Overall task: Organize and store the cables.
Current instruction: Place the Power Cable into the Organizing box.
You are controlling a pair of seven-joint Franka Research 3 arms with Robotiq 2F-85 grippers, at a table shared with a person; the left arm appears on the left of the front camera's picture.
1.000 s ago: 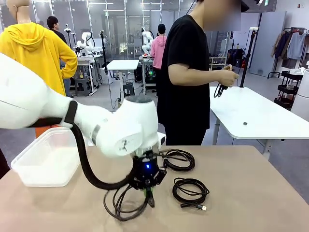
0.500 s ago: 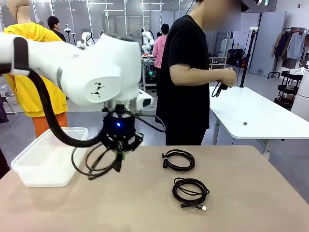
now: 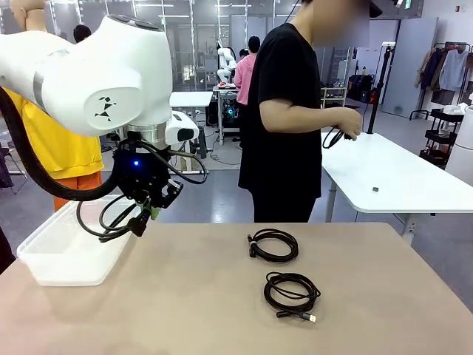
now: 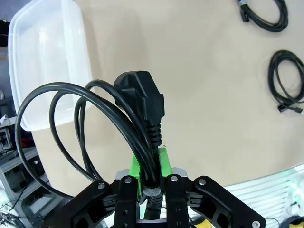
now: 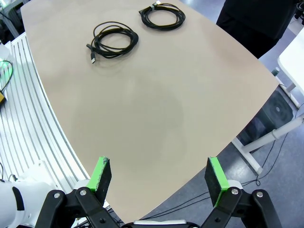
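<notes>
Tan table, broad, mostly bare. White left arm high over its left end. Person beyond the far edge, turned toward a white side table, one hand busy with a dark cord. Translucent bin at the table's left edge, nothing dark visible inside. Right gripper out over the table's margin, fingers spread wide, nothing between them. Left gripper up above the bin's right rim, green pads pinched tight on the held cable just below its moulded plug. Loops hanging loose to one side, over the bin's near corner, clear of the tabletop. Far coil and near coil flat on the table right of centre, apart from each other, well apart from the bin. Near coil with its silver tip poking toward the front edge. Progress, by judgement: early. First cable aloft at the bin but not yet let go, two left to fetch, possibly the person's cord besides. Room: wide bare stretch between bin and coils, no clutter on that path. Bin wall low but loops slack, so a likely snag on the rim if lowered off-centre. Near coil close enough to the front edge to merit a careful approach.
</notes>
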